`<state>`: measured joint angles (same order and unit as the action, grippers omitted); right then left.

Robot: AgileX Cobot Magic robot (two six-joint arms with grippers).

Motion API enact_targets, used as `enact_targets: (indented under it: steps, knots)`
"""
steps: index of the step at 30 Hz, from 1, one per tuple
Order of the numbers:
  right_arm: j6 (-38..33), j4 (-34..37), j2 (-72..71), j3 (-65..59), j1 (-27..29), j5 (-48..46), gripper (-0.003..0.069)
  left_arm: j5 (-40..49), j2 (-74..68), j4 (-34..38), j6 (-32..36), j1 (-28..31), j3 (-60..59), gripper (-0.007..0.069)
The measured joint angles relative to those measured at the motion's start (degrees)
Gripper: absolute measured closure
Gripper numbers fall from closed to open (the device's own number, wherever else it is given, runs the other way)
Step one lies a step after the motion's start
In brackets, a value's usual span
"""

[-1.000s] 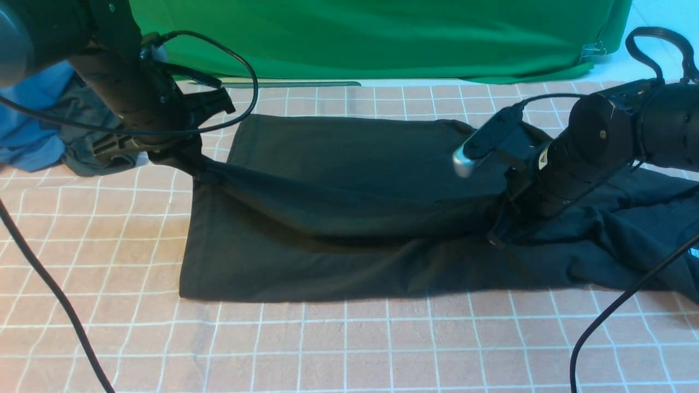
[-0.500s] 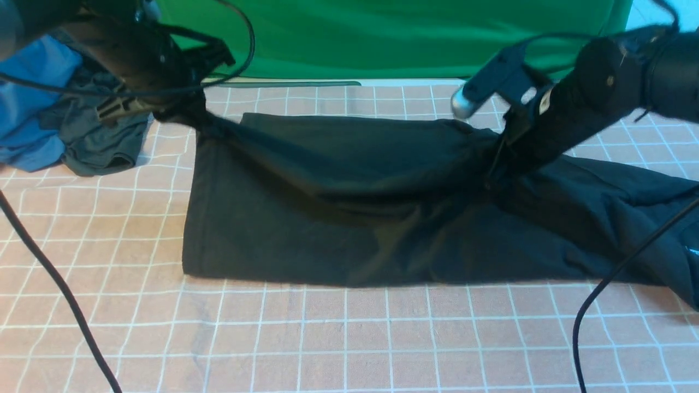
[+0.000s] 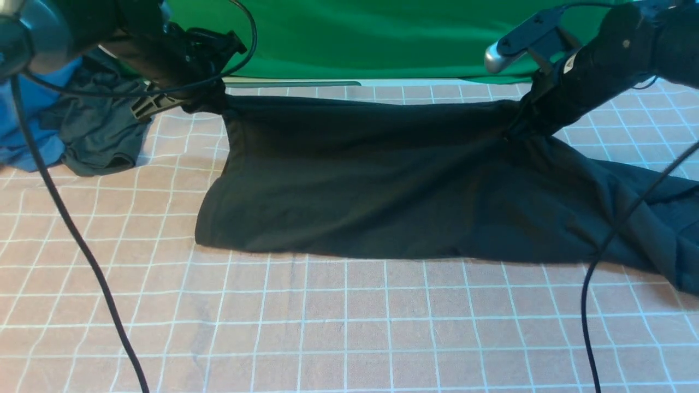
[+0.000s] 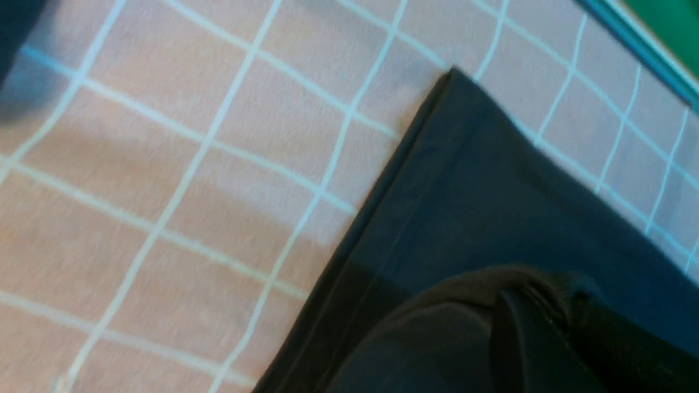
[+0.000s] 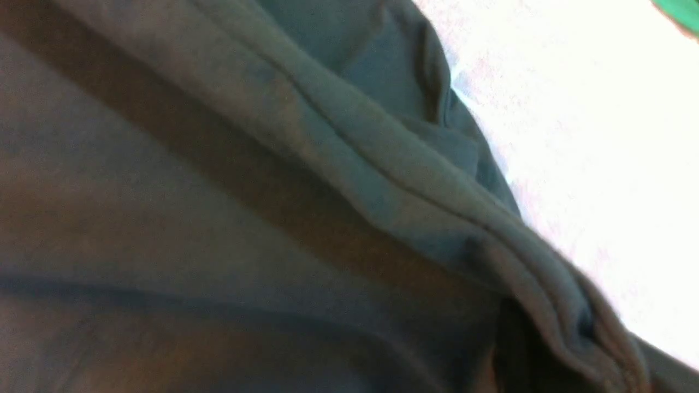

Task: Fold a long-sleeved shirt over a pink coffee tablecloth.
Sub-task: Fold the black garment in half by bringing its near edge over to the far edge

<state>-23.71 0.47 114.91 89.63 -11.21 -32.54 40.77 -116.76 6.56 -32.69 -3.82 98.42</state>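
Now that the shirt (image 3: 355, 174), pinched by the left gripper (image 3: 215, 101) and right gripper (image 3: 516, 128), is raised higher, a fold is judged underway.

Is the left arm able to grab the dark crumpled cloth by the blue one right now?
Probably not yet. The dark cloth lies near with nothing between, but the left arm's fingers are shut on the long-sleeved shirt.
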Motion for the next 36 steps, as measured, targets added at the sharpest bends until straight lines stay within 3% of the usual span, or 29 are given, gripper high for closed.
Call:
enact_targets:
  steps: [14,22,25,27,30,32,34,36]
  knots:
    - [0.97,0.0,7.3,1.57,0.05,13.93,0.0568,-13.71,-3.65,-0.15,0.06,0.0,0.0,0.0588]
    - [1.62,-0.47,8.15,1.76,0.05,19.71,0.0341,-19.69,-5.16,-0.87,0.5,-0.05,0.12,0.0356]
    - [1.69,-1.11,5.85,1.76,0.05,16.63,0.0304,-15.95,-4.6,-0.97,0.5,-0.05,1.39,0.0278]
    - [2.04,-1.68,0.99,1.96,0.05,7.19,0.0302,-7.1,-2.93,-0.72,2.08,-0.17,3.27,0.0256]
    - [2.93,-1.75,-3.31,2.09,0.53,-0.96,0.0315,-0.49,-1.18,0.46,5.5,-0.86,3.93,0.0284]
    - [4.47,-1.75,-6.77,2.28,1.55,-8.61,0.0334,5.12,0.2,0.96,10.05,-2.15,4.02,0.0368]
    - [7.74,-1.75,-8.75,2.46,4.02,-17.53,0.0347,10.55,1.26,-0.16,12.93,-5.32,3.78,0.0522]
    - [10.45,-1.88,-8.9,2.38,6.48,-24.14,0.0349,12.04,1.54,-0.42,13.83,-7.58,2.77,0.0578]
